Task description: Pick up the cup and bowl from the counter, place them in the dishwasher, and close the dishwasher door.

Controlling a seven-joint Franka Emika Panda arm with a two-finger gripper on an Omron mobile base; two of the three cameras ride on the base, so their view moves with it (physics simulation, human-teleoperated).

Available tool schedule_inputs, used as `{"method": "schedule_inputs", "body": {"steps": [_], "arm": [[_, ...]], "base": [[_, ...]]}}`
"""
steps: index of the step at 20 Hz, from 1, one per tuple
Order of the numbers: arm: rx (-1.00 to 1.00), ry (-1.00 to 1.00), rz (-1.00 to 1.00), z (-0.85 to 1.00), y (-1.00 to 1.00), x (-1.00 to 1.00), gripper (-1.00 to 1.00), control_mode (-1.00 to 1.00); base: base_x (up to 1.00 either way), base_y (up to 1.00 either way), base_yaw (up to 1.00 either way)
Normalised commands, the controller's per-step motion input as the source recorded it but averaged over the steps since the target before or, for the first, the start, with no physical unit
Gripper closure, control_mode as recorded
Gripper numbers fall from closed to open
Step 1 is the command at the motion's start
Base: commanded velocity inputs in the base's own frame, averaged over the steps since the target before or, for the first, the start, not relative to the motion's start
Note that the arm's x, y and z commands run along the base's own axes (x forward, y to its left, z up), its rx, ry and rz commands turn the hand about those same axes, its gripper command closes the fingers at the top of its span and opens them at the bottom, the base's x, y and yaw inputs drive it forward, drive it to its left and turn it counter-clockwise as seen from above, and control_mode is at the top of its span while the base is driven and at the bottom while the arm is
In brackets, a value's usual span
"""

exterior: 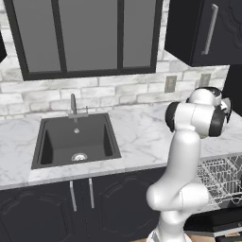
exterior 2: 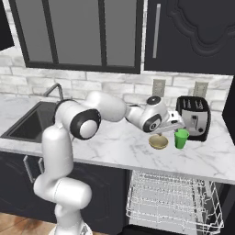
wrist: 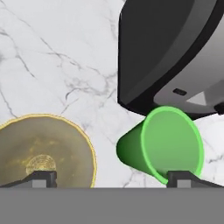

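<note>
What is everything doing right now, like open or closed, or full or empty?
hand: open, above the cup and bowl, holding nothing
cup: upright on the counter, empty
bowl: upright on the counter, empty
dishwasher rack: pulled out, empty
dishwasher door: open, folded down
sink: empty
toaster: standing behind the cup
</note>
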Motion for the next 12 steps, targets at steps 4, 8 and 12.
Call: {"method": "schedule_inputs", "body": {"steps": [4, 8, 12], "arm": [[0.00, 0.00, 0.00, -0.18, -0.26, 0.35, -1.00, -1.00], [0.00, 0.00, 0.00, -0.24, -0.26, 0.37, -1.00, -1.00], [0.00, 0.00, 0.00, -0.26, -0.24, 0.39, -1.00, -1.00]], "base": [[0.00, 0.00, 0.00], [0.00, 0.00, 0.00], [0.00, 0.00, 0.00]]}}
